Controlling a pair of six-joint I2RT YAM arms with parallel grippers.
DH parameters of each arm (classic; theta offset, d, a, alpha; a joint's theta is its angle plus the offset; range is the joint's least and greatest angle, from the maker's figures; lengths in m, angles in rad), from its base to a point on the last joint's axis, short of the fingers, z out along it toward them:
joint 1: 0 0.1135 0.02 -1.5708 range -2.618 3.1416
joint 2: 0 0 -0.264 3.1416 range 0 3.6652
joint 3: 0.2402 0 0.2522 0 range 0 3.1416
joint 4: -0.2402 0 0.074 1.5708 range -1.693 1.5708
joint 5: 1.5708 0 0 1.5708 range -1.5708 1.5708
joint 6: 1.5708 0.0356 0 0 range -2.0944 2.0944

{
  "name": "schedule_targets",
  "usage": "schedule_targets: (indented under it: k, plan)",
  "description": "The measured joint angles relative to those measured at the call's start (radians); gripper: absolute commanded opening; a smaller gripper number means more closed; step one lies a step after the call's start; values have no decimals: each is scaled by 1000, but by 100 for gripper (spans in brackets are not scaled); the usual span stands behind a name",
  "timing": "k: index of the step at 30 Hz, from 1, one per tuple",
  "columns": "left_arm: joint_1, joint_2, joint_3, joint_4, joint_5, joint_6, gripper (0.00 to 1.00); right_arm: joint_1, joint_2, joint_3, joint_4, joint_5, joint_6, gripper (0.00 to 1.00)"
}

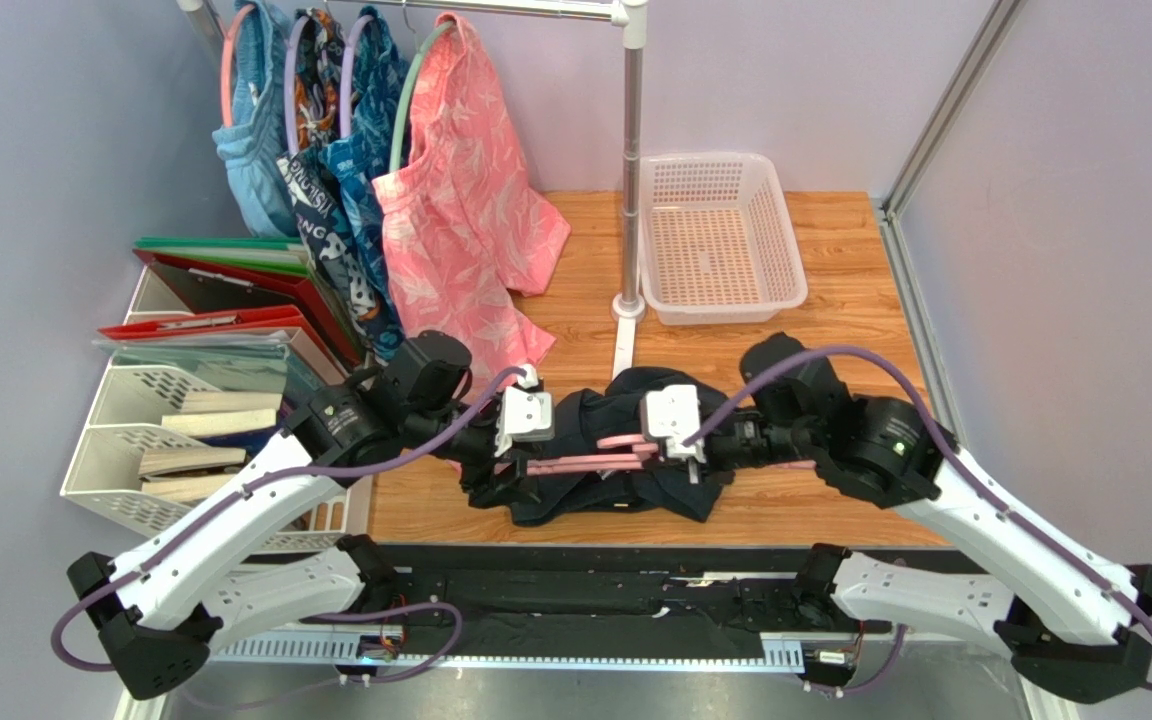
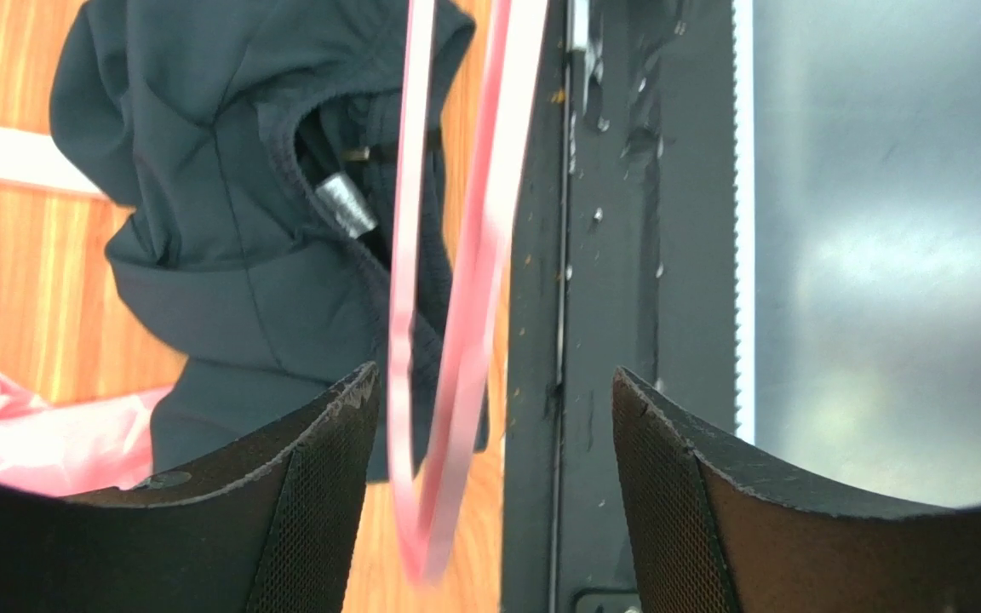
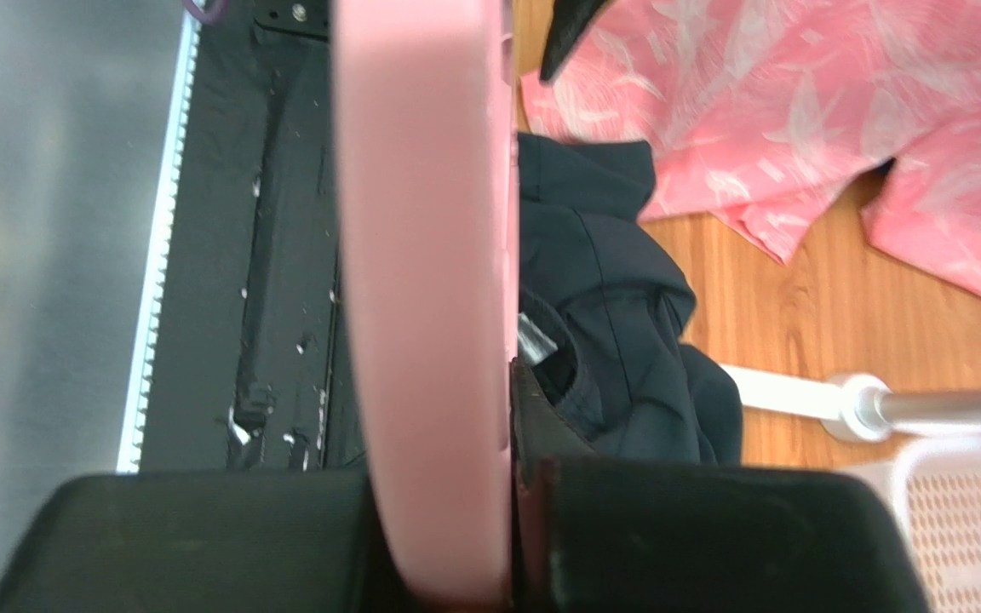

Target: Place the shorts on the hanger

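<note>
The black shorts (image 1: 612, 488) lie bunched on the wooden table between my two grippers. The pink hanger (image 1: 585, 465) lies across them. My right gripper (image 1: 660, 443) is shut on one end of the hanger; in the right wrist view the pink bar (image 3: 425, 256) is clamped between the jaws (image 3: 509, 511), with the shorts (image 3: 611, 319) just beyond. My left gripper (image 1: 537, 443) is open. In the left wrist view the hanger's other end (image 2: 457, 319) hangs between the spread fingers (image 2: 496, 409) without touching them, and the shorts (image 2: 227, 230) lie beyond.
A clothes rack pole (image 1: 632, 165) stands behind, with blue patterned garments (image 1: 312, 135) and a pink leaf-print garment (image 1: 462, 195) on it. A white basket (image 1: 720, 233) sits at the back right. File trays (image 1: 177, 420) stand at the left. A black rail (image 1: 582, 600) runs along the near edge.
</note>
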Motion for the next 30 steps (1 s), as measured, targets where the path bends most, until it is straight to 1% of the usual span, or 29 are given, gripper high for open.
schedule_targets:
  k: [2,6,10,14,18,24,30]
  plan:
    - [0,-20,-27,-14,-12,41,71,0,-67,-33,-20,22,-24,0]
    - [0,-88,-149,-43,-45,143,69,0,-207,-98,-108,20,-93,0]
    - [-23,-78,-237,-50,-95,240,66,0,-280,-148,-172,16,-151,0]
    - [-87,-35,-304,-20,-170,311,65,0,-270,-182,-194,29,-183,0]
    - [-135,22,-340,37,-239,352,69,0,-245,-190,-196,52,-212,0]
    - [-171,78,-399,158,-318,401,71,0,-241,-201,-212,95,-249,0]
    - [-191,132,-420,244,-356,464,69,0,-253,-201,-224,130,-275,0]
